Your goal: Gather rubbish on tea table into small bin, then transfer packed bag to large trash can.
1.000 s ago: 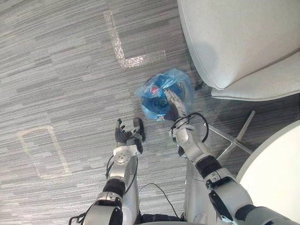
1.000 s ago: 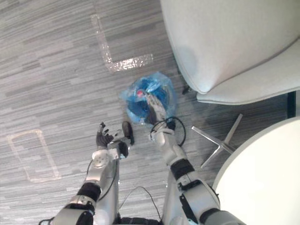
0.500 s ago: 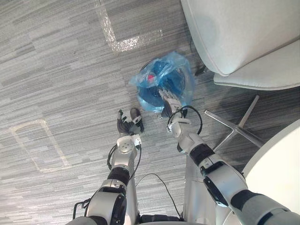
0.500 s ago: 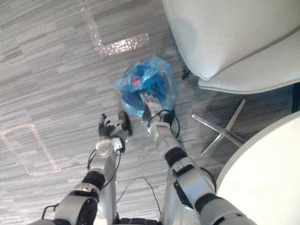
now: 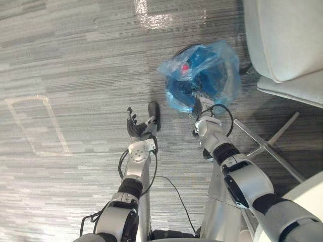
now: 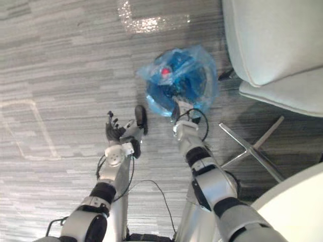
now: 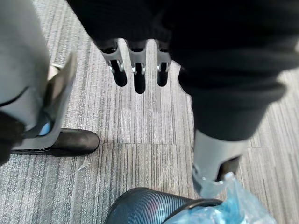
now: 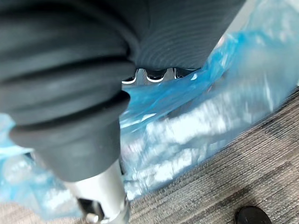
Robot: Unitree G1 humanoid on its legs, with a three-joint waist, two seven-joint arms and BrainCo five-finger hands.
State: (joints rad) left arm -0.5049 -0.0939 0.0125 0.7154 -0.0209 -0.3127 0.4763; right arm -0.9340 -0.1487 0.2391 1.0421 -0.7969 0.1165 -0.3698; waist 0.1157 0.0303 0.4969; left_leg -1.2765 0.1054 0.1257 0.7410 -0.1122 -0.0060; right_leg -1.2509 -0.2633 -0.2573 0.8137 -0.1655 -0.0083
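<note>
A small dark bin [image 5: 202, 83] lined with a blue plastic bag [image 5: 222, 60] stands on the grey carpet, close to a white chair. Something red [image 5: 185, 66] lies inside the bag. My right hand [image 5: 198, 108] is at the bin's near rim and pushes into the blue bag [image 8: 196, 126], which folds over the front of the hand [image 8: 105, 182]. My left hand [image 5: 135, 128] hangs in the air to the left of the bin, open and holding nothing. Its straight fingers [image 7: 138, 70] point at the carpet, with the bin's rim [image 7: 145, 207] close by.
The white chair [image 5: 287, 45] stands just right of the bin, and the round table's metal legs [image 5: 262, 143] spread over the floor near my right arm. A white round table's edge [image 6: 298, 212] is at the lower right. Tape marks [image 5: 35, 123] lie on the carpet.
The camera has shifted, so the whole scene sits further right. My right hand has gone from above the bag's middle down to its near rim. The left hand keeps its pose.
</note>
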